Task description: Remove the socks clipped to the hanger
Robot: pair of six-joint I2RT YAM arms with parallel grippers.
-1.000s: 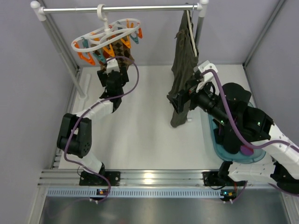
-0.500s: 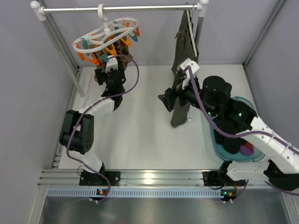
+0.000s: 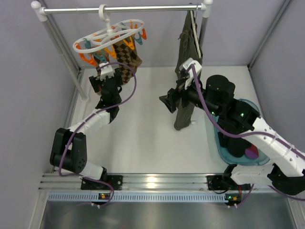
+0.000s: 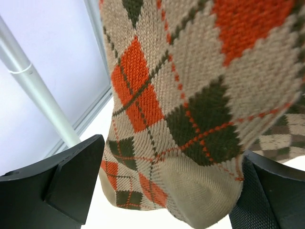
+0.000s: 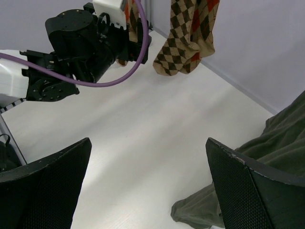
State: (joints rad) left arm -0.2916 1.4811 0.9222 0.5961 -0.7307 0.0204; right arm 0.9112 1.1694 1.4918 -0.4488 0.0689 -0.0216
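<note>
**Argyle socks** (image 3: 126, 56), tan with orange and dark diamonds, hang below the left and right parts of the white hanger (image 3: 102, 40). The hanger carries orange and teal clips (image 3: 87, 58) and hooks onto the rail (image 3: 143, 8) above it.

In the left wrist view the toe of one sock (image 4: 181, 124) dangles between the left fingers (image 4: 71, 181), which reach up from below the hanger. They stand wide apart, one on each side of the toe, and grip nothing. Whether the cloth brushes either finger cannot be told.

The right fingers (image 5: 43, 191) are likewise wide and empty. They sit well to the right of the hanger, just beside the long olive garment (image 3: 187, 67), and point back toward the socks across the bare white counter (image 3: 143, 138).

Farther right of the hanger lies a blue tub (image 3: 217, 143), mostly hidden by the right arm (image 3: 238, 119). A magenta patch shows in it, too covered to identify.

**Step in hand (judged):** the left fingers are lined up for a grasp on an argyle sock, and no pull has begun.

**Next move (judged):**
- The left fingers should rise a little, so that more than the toe tip lies between them.
- They should then close firmly on the knit and draw it down and away from the hanger until its clip lets go.
- The hanger is likely to swing on its hook, so a slow, straight pull seems advisable.
</note>
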